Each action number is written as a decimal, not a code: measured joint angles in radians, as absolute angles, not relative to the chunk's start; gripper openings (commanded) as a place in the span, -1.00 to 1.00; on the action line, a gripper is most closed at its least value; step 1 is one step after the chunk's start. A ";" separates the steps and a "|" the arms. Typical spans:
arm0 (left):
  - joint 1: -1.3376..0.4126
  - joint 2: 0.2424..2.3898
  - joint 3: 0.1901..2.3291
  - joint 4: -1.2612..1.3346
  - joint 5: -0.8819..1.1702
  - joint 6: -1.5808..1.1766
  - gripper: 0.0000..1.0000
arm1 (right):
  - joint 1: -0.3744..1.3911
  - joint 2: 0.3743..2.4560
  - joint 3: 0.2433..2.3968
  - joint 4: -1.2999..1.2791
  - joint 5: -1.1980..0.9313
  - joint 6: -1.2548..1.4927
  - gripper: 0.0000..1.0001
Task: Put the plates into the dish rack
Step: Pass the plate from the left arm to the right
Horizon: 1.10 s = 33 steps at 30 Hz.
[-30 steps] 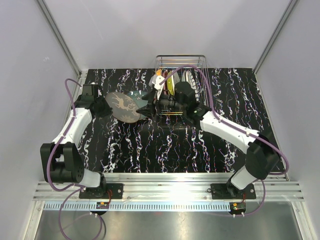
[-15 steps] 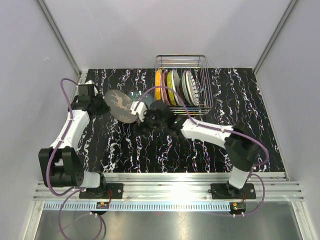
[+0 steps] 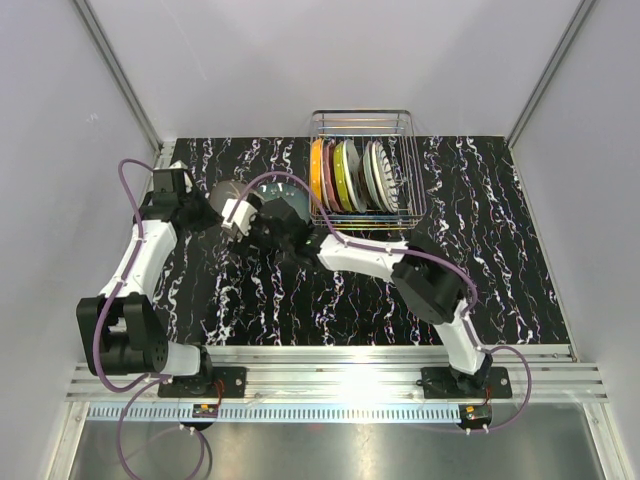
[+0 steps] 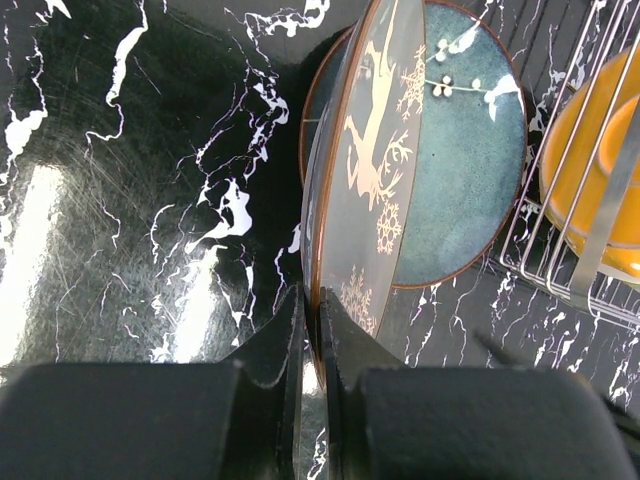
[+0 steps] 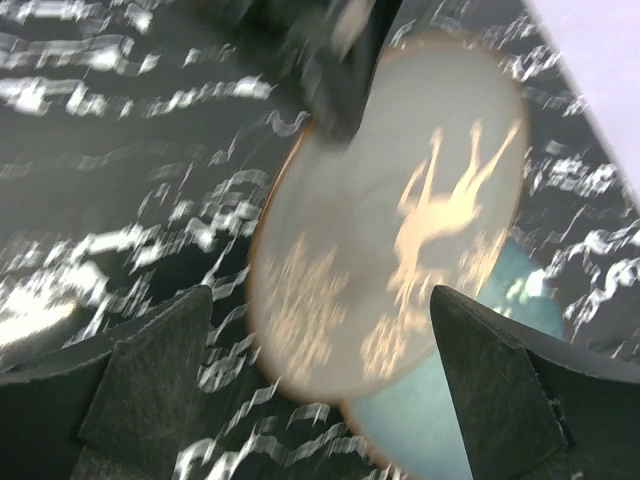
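Left gripper (image 4: 311, 305) clamps deer plate (image 4: 372, 150), tilted on edge.

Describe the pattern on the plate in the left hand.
Cream deer and snowflakes on grey plate; left wrist view.

Grey deer plate (image 4: 372, 165), teal plate (image 4: 465, 175), black white-veined table (image 3: 480, 262)

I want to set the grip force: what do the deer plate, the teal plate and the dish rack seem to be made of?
Deer plate: probably glazed ceramic; grey with satin sheen, cream deer print, thin brown rim.
Teal plate: likely ceramic too; glossy mottled glaze with soft reflections.
Dish rack: thin metal wire; bright chrome-like highlights.
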State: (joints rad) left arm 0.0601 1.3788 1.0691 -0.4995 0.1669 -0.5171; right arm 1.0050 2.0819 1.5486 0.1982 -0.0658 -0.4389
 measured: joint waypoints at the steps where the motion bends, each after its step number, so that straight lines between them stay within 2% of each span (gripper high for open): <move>1: 0.060 1.379 1.069 -0.500 0.170 -0.517 -1.00 | 1.005 2.109 1.581 0.213 -0.059 -0.443 0.90; 6: 0.062 1.378 1.055 -0.499 0.184 -0.524 -1.00 | 1.005 2.197 1.663 0.226 -0.036 -0.456 0.79; 10: 0.066 1.377 1.052 -0.500 0.196 -0.530 -1.00 | 1.005 2.242 1.684 0.227 -0.033 -0.460 0.60; 11: 0.067 1.376 1.052 -0.500 0.199 -0.532 -1.00 | 1.005 2.252 1.689 0.227 -0.027 -0.460 0.41; 13: 0.068 1.375 1.052 -0.496 0.205 -0.535 -1.00 | 1.007 2.273 1.700 0.229 -0.019 -0.458 0.20; 14: 0.068 1.375 1.051 -0.494 0.204 -0.535 -1.00 | 1.010 2.281 1.704 0.231 -0.012 -0.459 -0.04; 17: 0.071 1.375 1.046 -0.472 0.202 -0.542 -1.00 | 1.028 2.297 1.708 0.245 0.025 -0.467 -0.34; 20: 0.087 1.372 1.039 -0.466 0.204 -0.564 -1.00 | 1.044 2.297 1.705 0.268 0.077 -0.484 -0.53; 21: 0.089 1.369 1.038 -0.464 0.204 -0.572 -0.99 | 1.047 2.297 1.702 0.274 0.089 -0.489 -0.66; 22: 0.089 1.366 1.038 -0.459 0.203 -0.579 -0.80 | 1.052 2.297 1.697 0.290 0.111 -0.500 -0.73; 25: 0.091 1.354 1.037 -0.446 0.204 -0.588 -0.71 | 1.058 2.289 1.682 0.331 0.153 -0.513 -0.91; 27: 0.090 1.345 1.037 -0.442 0.208 -0.588 -0.53 | 1.058 2.281 1.671 0.346 0.162 -0.503 -1.00; 28: 0.089 1.341 1.037 -0.442 0.209 -0.582 -0.33 | 1.059 2.278 1.666 0.352 0.167 -0.500 -1.00; 31: 0.088 1.319 1.036 -0.443 0.223 -0.558 0.09 | 1.056 2.265 1.658 0.354 0.175 -0.478 -1.00; 33: 0.088 1.293 1.036 -0.442 0.224 -0.543 0.59 | 1.053 2.257 1.653 0.353 0.175 -0.467 -1.00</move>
